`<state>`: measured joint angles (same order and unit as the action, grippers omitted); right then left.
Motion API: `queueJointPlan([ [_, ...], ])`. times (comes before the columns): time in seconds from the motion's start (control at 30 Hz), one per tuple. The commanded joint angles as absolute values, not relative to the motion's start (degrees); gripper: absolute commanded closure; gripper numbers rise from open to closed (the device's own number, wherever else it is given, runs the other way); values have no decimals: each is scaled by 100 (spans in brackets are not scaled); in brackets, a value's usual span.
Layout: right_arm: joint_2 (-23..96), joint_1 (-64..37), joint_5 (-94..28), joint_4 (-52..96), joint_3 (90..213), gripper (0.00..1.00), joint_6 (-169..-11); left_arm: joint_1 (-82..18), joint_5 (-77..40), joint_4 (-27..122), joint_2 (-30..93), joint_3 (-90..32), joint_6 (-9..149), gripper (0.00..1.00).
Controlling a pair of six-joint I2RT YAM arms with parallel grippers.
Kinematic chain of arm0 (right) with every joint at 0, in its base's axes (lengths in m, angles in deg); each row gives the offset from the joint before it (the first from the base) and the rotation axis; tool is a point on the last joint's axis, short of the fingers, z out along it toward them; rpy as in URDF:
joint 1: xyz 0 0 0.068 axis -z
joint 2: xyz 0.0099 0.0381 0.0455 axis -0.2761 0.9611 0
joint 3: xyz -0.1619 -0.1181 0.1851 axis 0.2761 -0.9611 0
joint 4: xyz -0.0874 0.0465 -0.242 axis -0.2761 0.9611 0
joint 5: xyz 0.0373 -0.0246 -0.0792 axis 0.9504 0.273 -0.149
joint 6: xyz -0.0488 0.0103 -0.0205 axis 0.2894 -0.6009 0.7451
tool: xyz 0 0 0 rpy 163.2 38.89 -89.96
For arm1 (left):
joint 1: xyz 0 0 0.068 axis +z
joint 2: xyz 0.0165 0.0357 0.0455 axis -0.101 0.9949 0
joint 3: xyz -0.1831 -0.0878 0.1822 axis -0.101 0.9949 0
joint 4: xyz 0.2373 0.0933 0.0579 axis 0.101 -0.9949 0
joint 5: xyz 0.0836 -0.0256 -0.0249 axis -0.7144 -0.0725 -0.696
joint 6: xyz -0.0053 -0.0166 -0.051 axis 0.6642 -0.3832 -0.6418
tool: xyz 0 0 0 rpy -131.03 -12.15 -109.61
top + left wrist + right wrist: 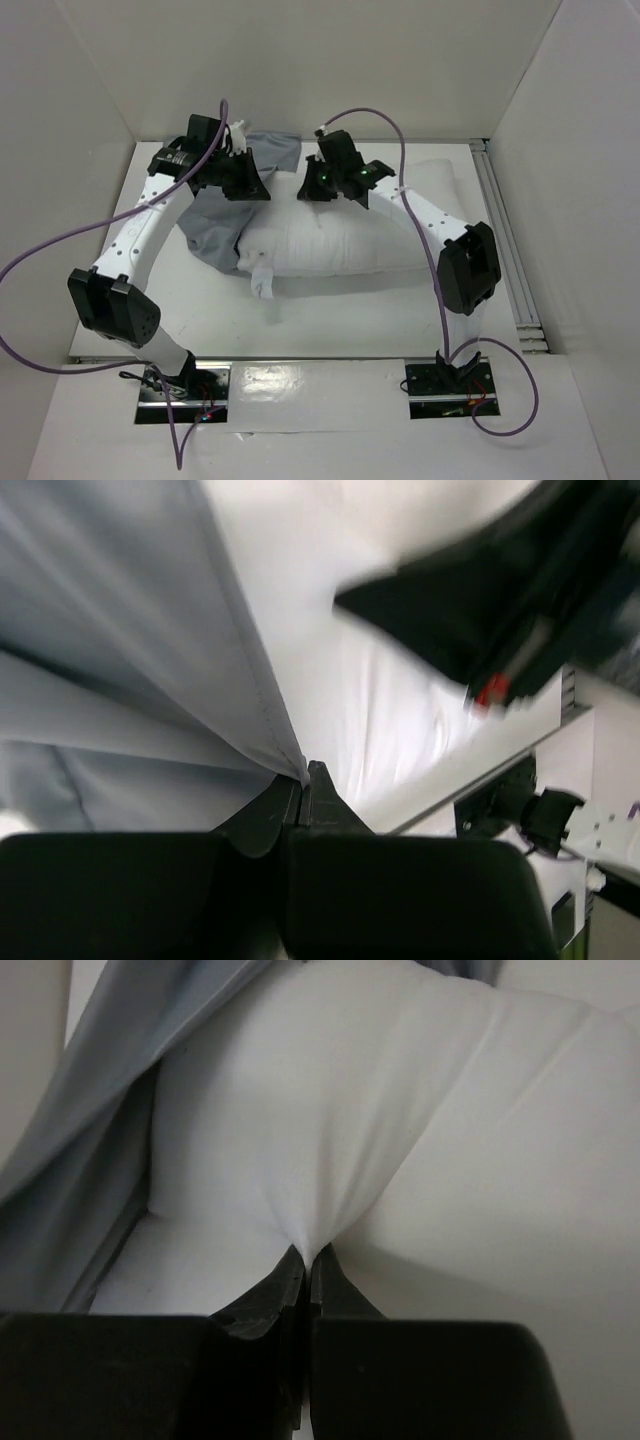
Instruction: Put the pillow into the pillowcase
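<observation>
Across the middle of the white table [330, 320] lies the pillow [330, 245], its nine-o'clock end beside the grey pillowcase [205, 225]. At eleven o'clock, the left gripper [303, 775] pinches the pillowcase's hem, jaws closed tight; toward twelve, the right gripper [307, 1258] clamps a fold of pillow fabric.

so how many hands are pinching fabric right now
2. The left hand is shut on the grey pillowcase edge, just left of the table's middle; the right hand pinches a tuft of the white pillow near its far edge. Neither is hidden.
</observation>
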<state>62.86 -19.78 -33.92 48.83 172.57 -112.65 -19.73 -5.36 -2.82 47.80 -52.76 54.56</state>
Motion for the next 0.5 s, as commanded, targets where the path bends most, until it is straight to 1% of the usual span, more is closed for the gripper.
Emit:
queueJointPlan([
  [0.0,5806,-1658,-4179,4365,17355,100,-11993,-2021,-239,-672,4216,-5390,5728,100],
  [0.23,5595,-1570,-4672,4057,16942,100,-12398,-2021,-344,-884,3504,-4477,5790,100],
  [0.3,5839,-1658,-4777,4057,16942,100,-12451,-2021,-230,-884,3441,-4344,5790,100],
  [0.4,5955,-1711,-4621,3944,16942,100,-12617,-2021,-177,-936,3441,-4344,5790,100],
  [0.47,5955,-1649,-4498,3856,16942,100,-12671,-2021,-413,-1042,3441,-4344,5860,100],
])
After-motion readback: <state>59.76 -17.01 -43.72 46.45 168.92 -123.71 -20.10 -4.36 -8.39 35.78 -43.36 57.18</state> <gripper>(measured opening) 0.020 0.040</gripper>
